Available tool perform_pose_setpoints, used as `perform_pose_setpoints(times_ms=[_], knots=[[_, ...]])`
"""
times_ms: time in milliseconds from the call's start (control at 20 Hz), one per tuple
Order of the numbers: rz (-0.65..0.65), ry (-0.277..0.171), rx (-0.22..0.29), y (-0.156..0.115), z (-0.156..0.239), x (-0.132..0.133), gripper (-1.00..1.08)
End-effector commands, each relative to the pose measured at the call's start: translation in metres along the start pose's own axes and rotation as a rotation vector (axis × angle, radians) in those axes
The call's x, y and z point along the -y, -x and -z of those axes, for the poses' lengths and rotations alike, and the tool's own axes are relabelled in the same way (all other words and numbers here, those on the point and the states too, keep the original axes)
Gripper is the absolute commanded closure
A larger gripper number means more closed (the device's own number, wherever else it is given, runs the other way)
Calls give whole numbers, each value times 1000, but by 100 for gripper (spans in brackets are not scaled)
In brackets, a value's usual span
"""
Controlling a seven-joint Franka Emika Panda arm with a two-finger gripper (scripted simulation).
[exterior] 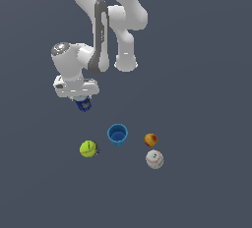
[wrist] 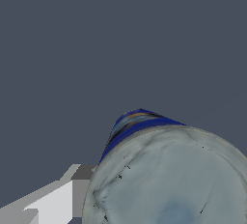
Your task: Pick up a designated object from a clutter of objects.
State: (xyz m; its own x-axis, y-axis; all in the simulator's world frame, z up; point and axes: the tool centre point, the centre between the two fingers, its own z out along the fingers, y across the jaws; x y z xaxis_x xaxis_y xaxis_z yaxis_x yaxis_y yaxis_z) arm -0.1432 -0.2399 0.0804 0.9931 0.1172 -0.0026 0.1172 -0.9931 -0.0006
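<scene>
The dark blue can [exterior: 84, 105] with a picture label sits tucked under my gripper [exterior: 82, 100], at the exterior view's left, apart from the other items. The gripper is shut on it. In the wrist view the can's silver-grey top [wrist: 169, 179] fills the near corner, a strip of its blue side [wrist: 137, 121] shows, and one grey finger [wrist: 53, 201] presses beside it. The other finger is hidden. I cannot tell how high the can is above the floor.
The light blue cup [exterior: 117, 134] stands open, with the yellow-green tennis ball [exterior: 88, 149] to its left. The orange-red ball [exterior: 151, 140] and the white baseball [exterior: 154, 159] lie to its right. The floor is plain dark grey.
</scene>
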Motion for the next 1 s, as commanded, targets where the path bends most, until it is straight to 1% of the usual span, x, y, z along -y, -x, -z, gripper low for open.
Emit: perform_pose_setpoints(times_ms=[0, 250, 450, 950], knots=[[0, 2, -3, -2, 7, 1, 108], [0, 2, -3, -4, 27, 8, 108], [0, 3, -2, -7, 51, 17, 108], [-1, 6, 0, -16, 136, 45, 108]])
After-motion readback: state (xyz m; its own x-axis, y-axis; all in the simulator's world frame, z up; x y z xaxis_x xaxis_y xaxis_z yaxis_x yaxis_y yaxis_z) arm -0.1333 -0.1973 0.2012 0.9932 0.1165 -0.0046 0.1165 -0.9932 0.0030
